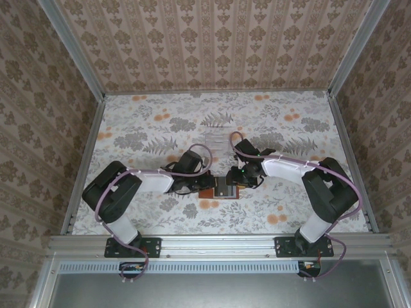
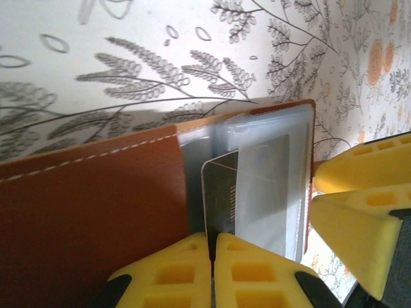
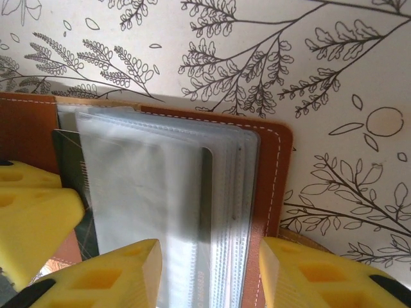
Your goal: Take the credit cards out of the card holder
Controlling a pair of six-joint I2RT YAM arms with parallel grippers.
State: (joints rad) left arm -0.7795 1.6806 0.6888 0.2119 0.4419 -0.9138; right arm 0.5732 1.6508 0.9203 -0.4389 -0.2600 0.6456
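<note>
My left gripper (image 2: 212,247) clenches the dark credit card (image 2: 221,192) in the card holder; my right gripper (image 3: 209,256), released, straddles its clear sleeves (image 3: 148,186).

Table (image 1: 289,115) has a white floral-print top with grey fern leaves and orange blossoms, and fills the middle of the top view. Metal rail (image 1: 218,242) runs along its bottom edge. Card holder (image 1: 221,190), reddish-brown leather, lies open and flat on the print just below frame centre. Clear plastic tray (image 1: 215,140) lies above it, near centre, apart from the holder. In the wrist views the holder's stitched brown edge sits flat on the leaf pattern.
</note>
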